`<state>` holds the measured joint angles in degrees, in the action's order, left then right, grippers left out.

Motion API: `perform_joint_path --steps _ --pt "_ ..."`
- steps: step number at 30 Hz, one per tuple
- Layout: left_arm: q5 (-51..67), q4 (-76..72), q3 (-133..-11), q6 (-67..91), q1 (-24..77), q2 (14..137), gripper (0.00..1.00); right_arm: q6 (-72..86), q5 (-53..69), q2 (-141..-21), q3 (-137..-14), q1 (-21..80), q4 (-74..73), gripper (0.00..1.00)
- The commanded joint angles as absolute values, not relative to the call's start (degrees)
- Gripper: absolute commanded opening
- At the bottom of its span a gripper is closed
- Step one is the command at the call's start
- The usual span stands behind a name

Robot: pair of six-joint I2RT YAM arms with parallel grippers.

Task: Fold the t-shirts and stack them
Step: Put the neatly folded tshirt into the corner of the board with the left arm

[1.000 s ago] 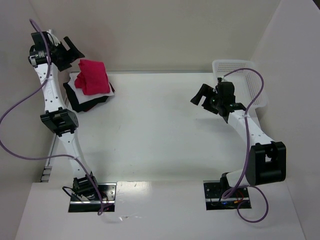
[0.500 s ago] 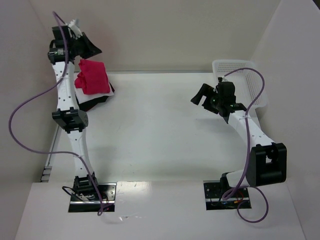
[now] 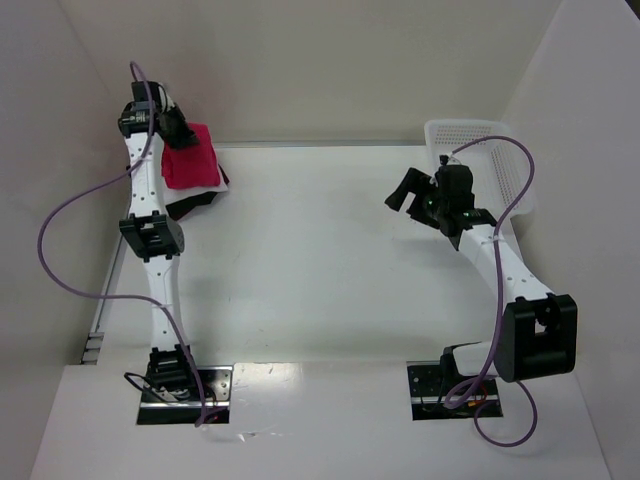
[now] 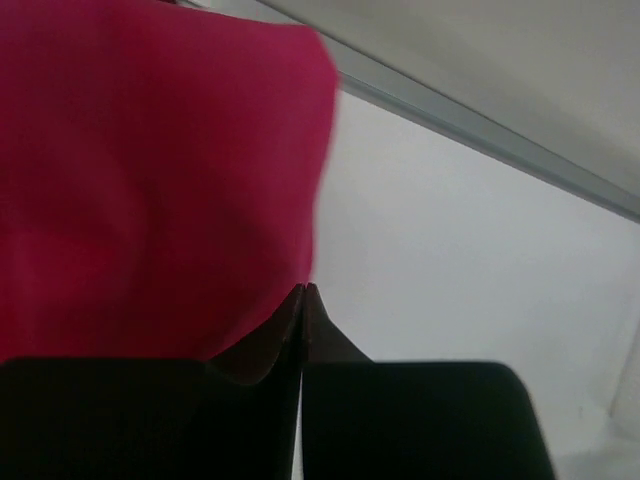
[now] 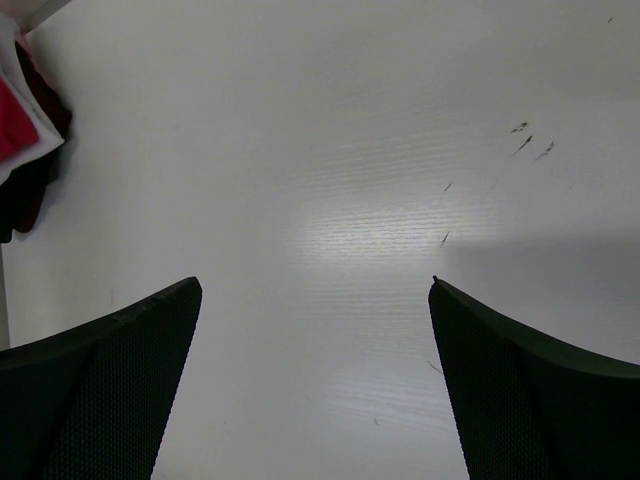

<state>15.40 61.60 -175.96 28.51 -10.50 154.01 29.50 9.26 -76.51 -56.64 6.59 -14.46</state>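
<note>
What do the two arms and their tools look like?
The left arm and the right arm are white tubes with black joint blocks. A purple cable loops beside each. The left tool and right tool are black; the right one's fingers show a fine mesh texture.

On my left wrist feed, the end effector (image 4: 303,300) has its fingers pressed together, tips at the edge of the red t-shirt (image 4: 150,180). White table (image 4: 470,260) lies to the right.
</note>
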Motion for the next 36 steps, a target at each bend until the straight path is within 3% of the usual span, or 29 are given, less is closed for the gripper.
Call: perform_joint_path --steps 1,10,22,26,30,31,32,36 --pt "6.7 64.1 -176.2 29.2 -12.7 151.0 0.00 28.4 8.3 -75.7 -56.5 6.2 -14.4 1.00" --pt "-5.5 66.3 -169.5 26.6 -14.6 150.0 0.00 28.4 8.9 -78.5 -57.0 6.2 -13.4 1.00" --pt "-7.2 66.6 -169.0 26.1 -17.0 152.1 0.00 28.4 9.4 -78.5 -57.0 6.2 -12.8 1.00" --pt "-5.2 66.6 -170.1 26.1 -17.0 152.1 0.06 28.4 9.4 -77.3 -57.0 6.2 -14.0 1.00" --pt "-0.7 63.9 -171.2 25.5 -17.0 147.1 0.34 27.9 9.4 -76.0 -60.6 5.2 -16.1 1.00" --pt "0.2 62.7 -171.2 25.5 -17.0 145.6 0.46 27.3 9.4 -76.0 -61.7 4.7 -16.1 1.00" --pt "2.3 62.7 -171.2 24.9 -17.0 142.8 0.68 26.8 10.2 -76.0 -64.0 4.7 -16.8 1.00" --pt "5.7 61.0 -166.6 22.1 -17.0 135.2 0.93 26.3 7.0 -76.6 -70.7 4.1 -19.3 1.00"
